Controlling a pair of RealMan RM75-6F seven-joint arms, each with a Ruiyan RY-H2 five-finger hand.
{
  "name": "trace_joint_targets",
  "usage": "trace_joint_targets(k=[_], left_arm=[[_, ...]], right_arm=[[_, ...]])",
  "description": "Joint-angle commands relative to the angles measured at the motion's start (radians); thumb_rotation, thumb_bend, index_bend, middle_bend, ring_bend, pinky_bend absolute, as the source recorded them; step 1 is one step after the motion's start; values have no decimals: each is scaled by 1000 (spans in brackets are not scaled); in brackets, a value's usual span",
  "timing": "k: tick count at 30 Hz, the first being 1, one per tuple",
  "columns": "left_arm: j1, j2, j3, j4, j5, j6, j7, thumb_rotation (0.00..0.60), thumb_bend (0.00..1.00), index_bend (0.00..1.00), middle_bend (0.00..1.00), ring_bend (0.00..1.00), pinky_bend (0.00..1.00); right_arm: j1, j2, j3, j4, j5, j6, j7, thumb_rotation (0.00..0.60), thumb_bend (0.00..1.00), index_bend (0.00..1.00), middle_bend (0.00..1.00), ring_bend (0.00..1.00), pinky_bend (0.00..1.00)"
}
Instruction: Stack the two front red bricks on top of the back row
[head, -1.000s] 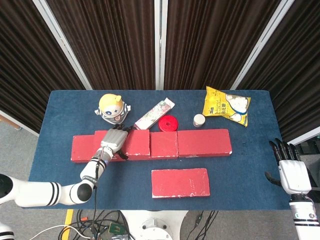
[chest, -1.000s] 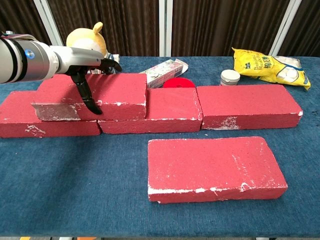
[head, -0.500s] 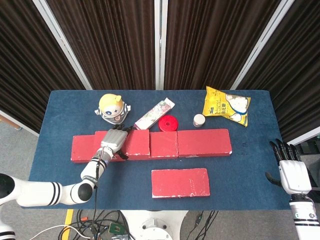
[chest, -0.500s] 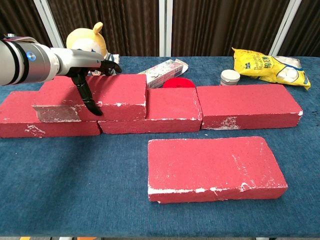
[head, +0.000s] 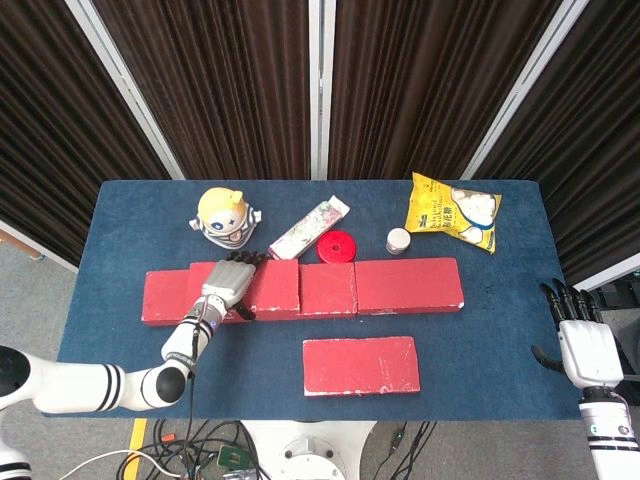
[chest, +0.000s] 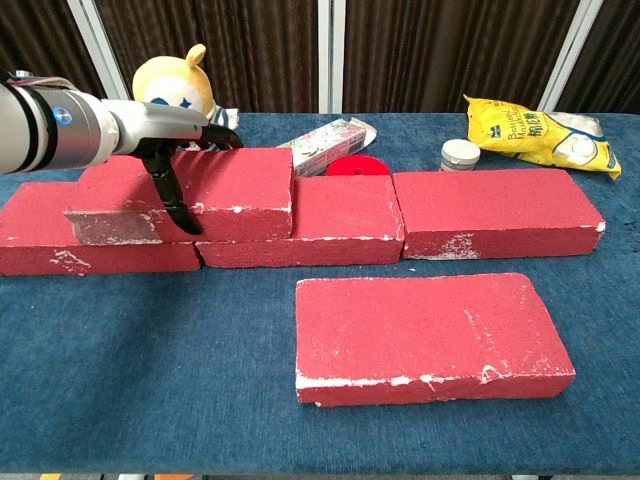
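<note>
A back row of red bricks (head: 405, 285) (chest: 495, 210) runs across the table. One red brick (head: 270, 285) (chest: 240, 185) lies on top of the row at its left part. My left hand (head: 228, 280) (chest: 170, 135) holds this brick, fingers stretched over its top towards the back edge and the thumb down its front face. A second red brick (head: 360, 365) (chest: 430, 335) lies flat and alone in front of the row. My right hand (head: 585, 345) hangs open beyond the table's right edge, seen only in the head view.
Behind the row stand a yellow-headed toy (head: 225, 215) (chest: 175, 85), a flat patterned packet (head: 308, 228) (chest: 330, 138), a red lid (head: 338, 246) (chest: 350, 167), a small jar (head: 399, 240) (chest: 460, 153) and a yellow snack bag (head: 455, 210) (chest: 535, 130).
The left hand's fingers have stretched out further over the top brick's back edge and its thumb has shifted slightly left. The bricks and the right hand have barely moved.
</note>
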Motion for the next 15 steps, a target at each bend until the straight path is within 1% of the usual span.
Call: trace_joint_targets(k=[1,10,15], left_arm=[[-1,2,1,-2,-2,-3,0,600,0,34,0,0,0],[-1,5,-1,-10,5,-1,-8,600,0,30,0,0,0],[7,3,-6,-12,34,17,-22,600,0,21,0,0,0]], right_arm=[[0,0,0,0,0,0,0,600,155,0,0,0,0],[0,2,0,-1,2,0,-1,600,155,0,0,0,0],[0,4,1,-3,2,2,0,600,155,0,0,0,0]])
